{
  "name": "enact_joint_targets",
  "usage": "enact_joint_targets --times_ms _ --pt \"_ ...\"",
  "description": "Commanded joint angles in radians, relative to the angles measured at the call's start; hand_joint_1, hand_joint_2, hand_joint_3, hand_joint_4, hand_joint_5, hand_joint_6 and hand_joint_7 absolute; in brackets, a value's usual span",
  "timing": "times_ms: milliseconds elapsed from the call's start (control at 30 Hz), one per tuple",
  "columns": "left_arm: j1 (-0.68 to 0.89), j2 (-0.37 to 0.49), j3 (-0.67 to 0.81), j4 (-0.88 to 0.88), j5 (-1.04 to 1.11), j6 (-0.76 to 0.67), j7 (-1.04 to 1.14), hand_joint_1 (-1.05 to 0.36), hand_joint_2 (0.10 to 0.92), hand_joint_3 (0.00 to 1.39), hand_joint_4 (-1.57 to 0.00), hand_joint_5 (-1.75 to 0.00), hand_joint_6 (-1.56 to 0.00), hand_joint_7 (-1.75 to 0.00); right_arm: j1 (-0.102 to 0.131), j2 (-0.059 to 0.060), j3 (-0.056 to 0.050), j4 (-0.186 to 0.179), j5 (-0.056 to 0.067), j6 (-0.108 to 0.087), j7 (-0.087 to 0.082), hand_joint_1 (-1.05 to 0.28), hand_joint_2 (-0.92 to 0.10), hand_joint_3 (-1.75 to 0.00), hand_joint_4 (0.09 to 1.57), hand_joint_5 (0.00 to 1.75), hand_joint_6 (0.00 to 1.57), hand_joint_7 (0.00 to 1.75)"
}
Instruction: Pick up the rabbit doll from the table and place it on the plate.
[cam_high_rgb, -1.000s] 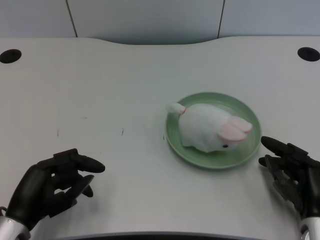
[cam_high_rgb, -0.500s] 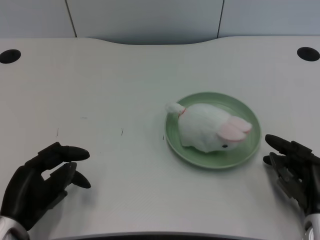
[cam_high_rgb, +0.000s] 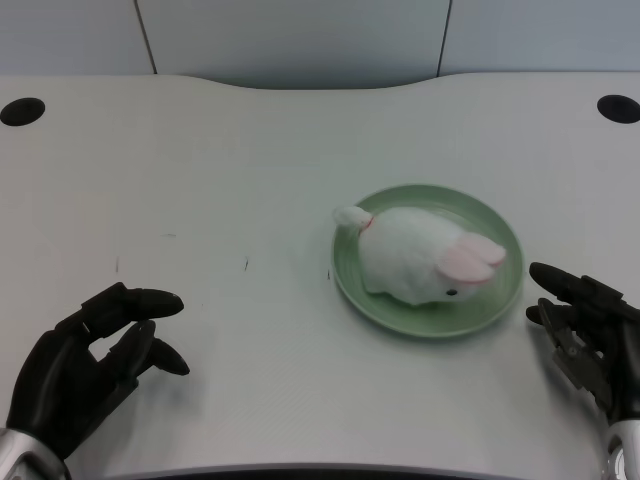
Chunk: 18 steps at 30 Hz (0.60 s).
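Honestly looks done already: soft white plush rabbit doll with pink ears (cam_high_rgb: 420, 254) lying on the round pale green plate (cam_high_rgb: 497, 301), tail poking over the left rim. Black left hand (cam_high_rgb: 85, 365) hovering above the near left edge of the white table (cam_high_rgb: 230, 170), well apart from the plate, fingers loosely spread, holding nothing. Probably light and squishy, not slippery or fragile. Best grabbed around the plump middle, not by ears or tail.
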Motion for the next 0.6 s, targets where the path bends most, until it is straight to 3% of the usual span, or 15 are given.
enact_joint_targets --times_ms 33,167,267,400,467,600 --pt "0.019 0.001 0.012 0.003 0.008 0.006 0.002 -0.71 0.921 0.36 -0.50 -1.62 -0.56 -1.00 0.006 -0.021 -0.004 -0.001 0.006 -0.001 0.002 -0.37 -0.92 -0.34 0.54 0.93 0.90 0.01" --pt "0.027 -0.003 0.012 -0.002 0.012 0.013 0.006 -0.70 0.921 0.37 -0.52 -1.61 -0.57 -1.02 0.007 -0.023 -0.005 0.001 0.011 -0.009 0.017 -0.36 -0.92 -0.35 0.53 0.92 0.89 0.00" --pt "0.032 -0.003 0.012 -0.006 0.014 0.021 0.007 -0.70 0.921 0.38 -0.50 -1.60 -0.57 -1.03 0.005 -0.013 -0.017 0.004 0.031 -0.002 0.032 -0.37 -0.92 -0.32 0.55 0.93 0.88 0.00" --pt "0.046 -0.005 0.009 -0.046 0.018 0.056 0.033 -0.71 0.921 0.34 -0.49 -1.62 -0.56 -1.01 0.002 -0.015 -0.015 0.009 0.028 -0.009 0.029 -0.37 -0.92 -0.32 0.58 0.92 0.87 0.00" --pt "0.050 -0.006 0.008 -0.057 0.023 0.063 0.041 -0.71 0.921 0.34 -0.49 -1.63 -0.56 -1.01 0.003 -0.017 -0.011 0.009 0.022 -0.014 0.025 -0.36 -0.92 -0.33 0.58 0.91 0.87 0.00" --pt "0.054 -0.005 0.012 -0.058 0.021 0.072 0.040 -0.68 0.921 0.36 -0.48 -1.62 -0.55 -0.99 0.002 -0.012 -0.017 0.005 0.035 0.005 0.033 -0.35 -0.92 -0.33 0.58 0.91 0.87 0.00"
